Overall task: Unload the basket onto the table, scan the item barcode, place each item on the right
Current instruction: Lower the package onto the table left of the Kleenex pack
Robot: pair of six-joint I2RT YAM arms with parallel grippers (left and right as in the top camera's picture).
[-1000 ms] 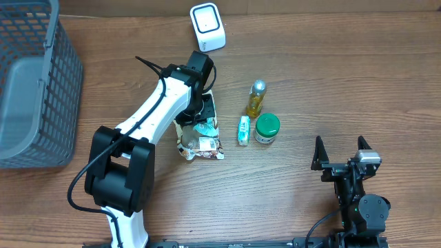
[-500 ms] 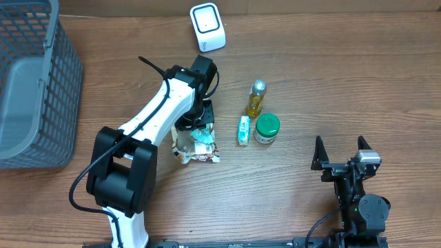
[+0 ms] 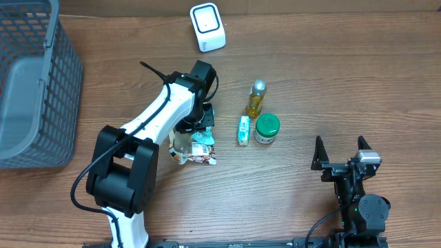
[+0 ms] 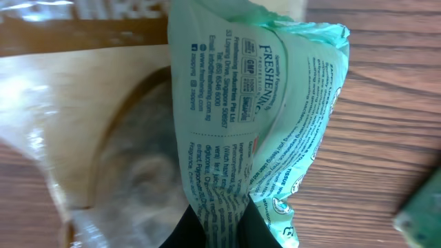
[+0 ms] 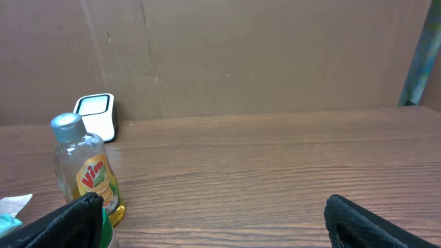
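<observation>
You see 1 mint-green printed packet over 1 crinkly clear brownish pouch, below white boxy scanner (image 3: 207,27). L gripper (image 4: 215,222) pinches green packet; arm (image 3: 162,110) hides pouch top. R gripper (image 3: 340,148) spread wide, far lower-right of scanner. Below-right of scanner: 1 yellow bottle (image 3: 255,98), 1 green-lid jar (image 3: 267,127), 1 small tube (image 3: 243,129). 1 grey mesh basket (image 3: 34,89) far left.

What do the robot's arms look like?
The left arm has white links, chunky black joints and a thin black cable along it. The right arm is black, and the right gripper has two pointed black fingers.
</observation>
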